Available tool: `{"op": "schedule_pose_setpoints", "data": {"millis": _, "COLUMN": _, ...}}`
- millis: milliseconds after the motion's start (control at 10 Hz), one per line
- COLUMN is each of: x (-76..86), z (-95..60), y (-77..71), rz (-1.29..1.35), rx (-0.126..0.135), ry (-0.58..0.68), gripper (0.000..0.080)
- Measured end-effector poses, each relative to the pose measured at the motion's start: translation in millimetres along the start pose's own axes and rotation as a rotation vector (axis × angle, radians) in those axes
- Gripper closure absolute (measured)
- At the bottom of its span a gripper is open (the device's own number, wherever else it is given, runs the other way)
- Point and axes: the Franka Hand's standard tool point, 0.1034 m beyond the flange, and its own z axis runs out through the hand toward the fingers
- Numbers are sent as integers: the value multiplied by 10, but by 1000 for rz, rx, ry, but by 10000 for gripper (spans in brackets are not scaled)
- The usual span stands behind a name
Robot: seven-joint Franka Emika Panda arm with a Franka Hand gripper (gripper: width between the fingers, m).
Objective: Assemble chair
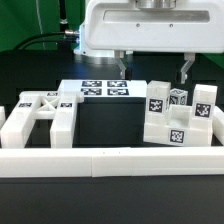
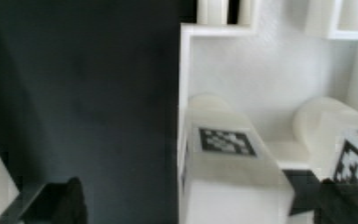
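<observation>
The chair is in loose white parts. A flat frame-like slab [image 1: 40,115] lies at the exterior view's left. A cluster of chunky posts and slabs with black-and-white tags [image 1: 180,115] stands at the exterior view's right. My gripper [image 1: 154,70] hangs open and empty just above and behind this cluster, with one finger [image 1: 186,68] over it. In the wrist view the gripper [image 2: 185,205] is wide open, holding nothing, and its dark fingertips [image 2: 55,200] show at the frame edge. A white tagged post [image 2: 229,140] lies between them, farther off, with another tagged part [image 2: 345,135] beside it.
The marker board [image 1: 105,88] lies flat on the black table behind the parts, under the gripper. A long low white rail [image 1: 110,160] runs across the front. Green cloth hangs at the back left.
</observation>
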Motion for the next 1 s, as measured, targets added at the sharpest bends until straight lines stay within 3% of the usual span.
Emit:
{"op": "schedule_pose_setpoints", "data": {"millis": 400, "x": -264, "z": 191, "y": -120, "rz": 15, "rx": -10, "ry": 5, "gripper": 151}}
{"op": "schedule_pose_setpoints", "data": {"millis": 900, "x": -286, "z": 220, "y": -129, "rz": 9, "rx": -13, "ry": 1, "gripper": 151}}
{"op": "schedule_pose_setpoints", "data": {"millis": 1000, "x": -347, "z": 310, "y": -152, "rz": 14, "rx": -14, "ry": 21, "gripper": 151}}
